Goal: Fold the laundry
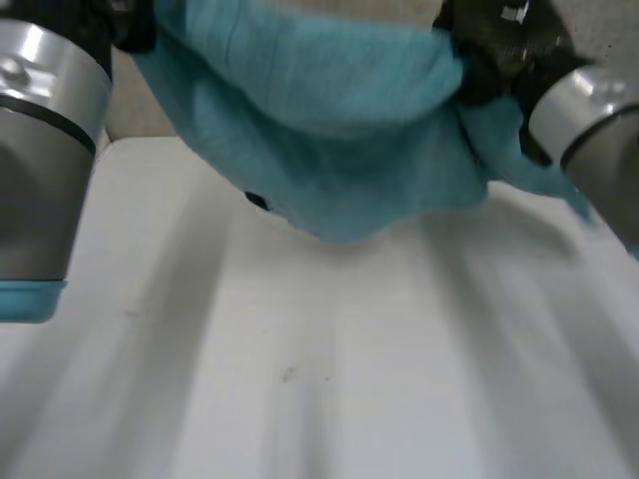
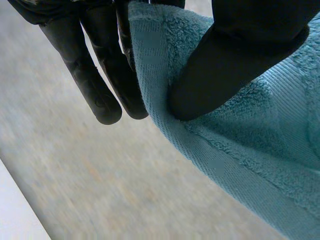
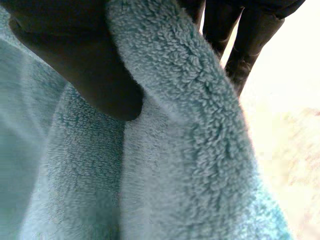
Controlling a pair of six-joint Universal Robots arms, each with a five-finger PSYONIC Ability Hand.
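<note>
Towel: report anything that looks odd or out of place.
The towel sags between the left robot hand and right robot hand, both pinching it. One small dark spot sits at its lower edge; tag or hole, unclear.

We are looking at a teal terry towel (image 1: 329, 130) that is hanging over the far part of the white table (image 1: 300, 399). It is being lifted by its two upper ends and is sagging in a curve between them (we cannot tell whether the lowest fold is touching the tabletop). A flat woven band is running beside its hem.
</note>
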